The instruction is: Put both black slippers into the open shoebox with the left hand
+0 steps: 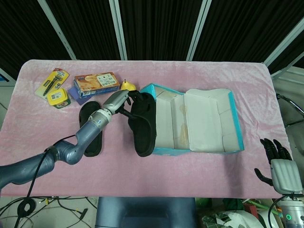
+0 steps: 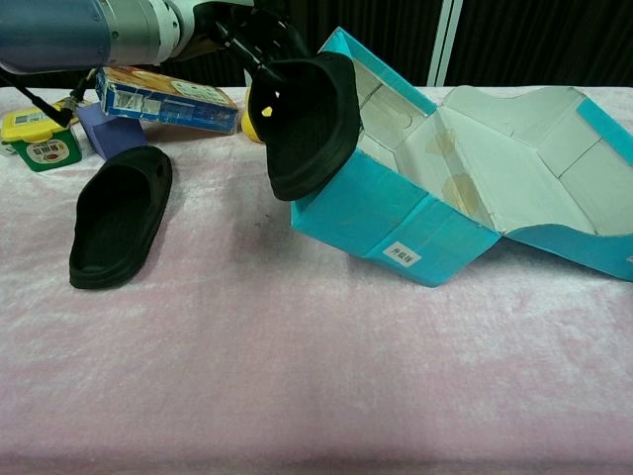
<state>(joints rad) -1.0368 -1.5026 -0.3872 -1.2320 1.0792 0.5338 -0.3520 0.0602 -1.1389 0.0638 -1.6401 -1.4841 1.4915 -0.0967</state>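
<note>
My left hand (image 1: 118, 100) holds one slipper (image 1: 144, 124) against the left wall of the shoebox (image 1: 199, 124); the other slipper (image 1: 90, 127) lies on the table (image 1: 156, 175) further left, with the biscuit box (image 1: 96, 84) behind it

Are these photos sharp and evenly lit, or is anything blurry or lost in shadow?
Head view: sharp, evenly lit, backdrop very dark. Chest view: the raised slipper is so black that its detail vanishes; the left hand gripping it is dim against the backdrop; soft shadows under the shoebox.

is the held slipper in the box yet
Not yet: the left hand holds the slipper tilted against the box's outer left wall; the box looks empty.
</note>
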